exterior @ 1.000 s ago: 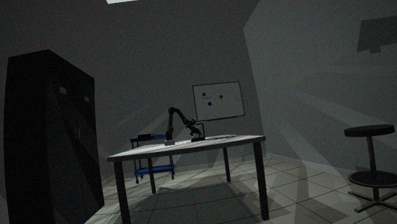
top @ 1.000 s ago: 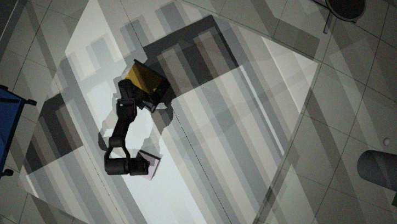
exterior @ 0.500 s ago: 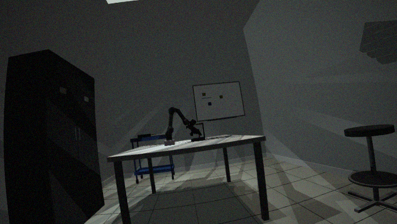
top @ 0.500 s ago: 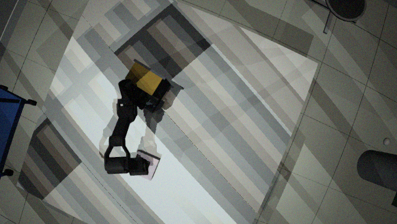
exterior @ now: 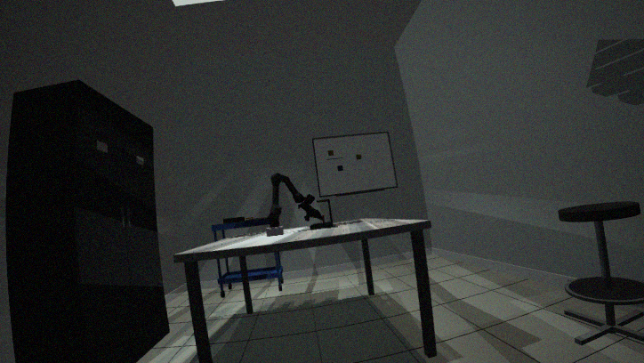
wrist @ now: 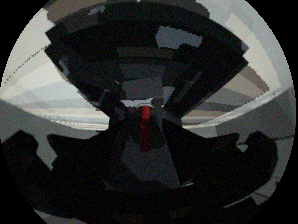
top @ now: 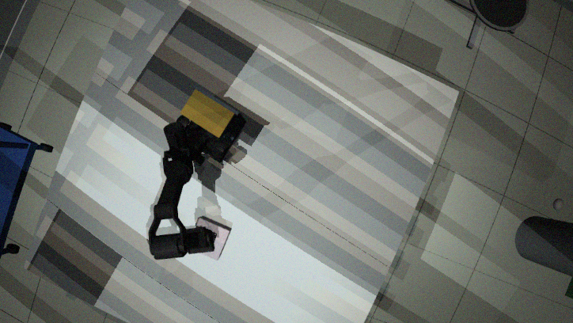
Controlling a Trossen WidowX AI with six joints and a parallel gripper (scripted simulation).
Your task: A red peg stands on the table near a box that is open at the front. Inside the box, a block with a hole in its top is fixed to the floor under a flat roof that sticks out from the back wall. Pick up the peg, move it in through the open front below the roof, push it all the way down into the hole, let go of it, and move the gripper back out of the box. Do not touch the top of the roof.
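The red peg (wrist: 145, 127) shows in the wrist view between the two dark fingers. The gripper (wrist: 145, 121) (exterior: 321, 219) is partly open around it, with dark space beside the peg on both sides. In the exterior view the fingers point down inside the box (exterior: 330, 212), low near its floor. In the top view the yellow roof (top: 207, 113) lies above and beside the gripper, and the fingertips are hidden. A grey blocky surface (wrist: 143, 88) shows just beyond the peg's far end. The hole is not visible, and how deep the peg sits cannot be told.
The box's dark side wall (top: 233, 130) is close to the gripper. The arm reaches in from its pale base plate (top: 222, 241) on the striped-lit table (top: 320, 224). A blue cart (top: 13, 180) (exterior: 252, 274) stands beyond the table.
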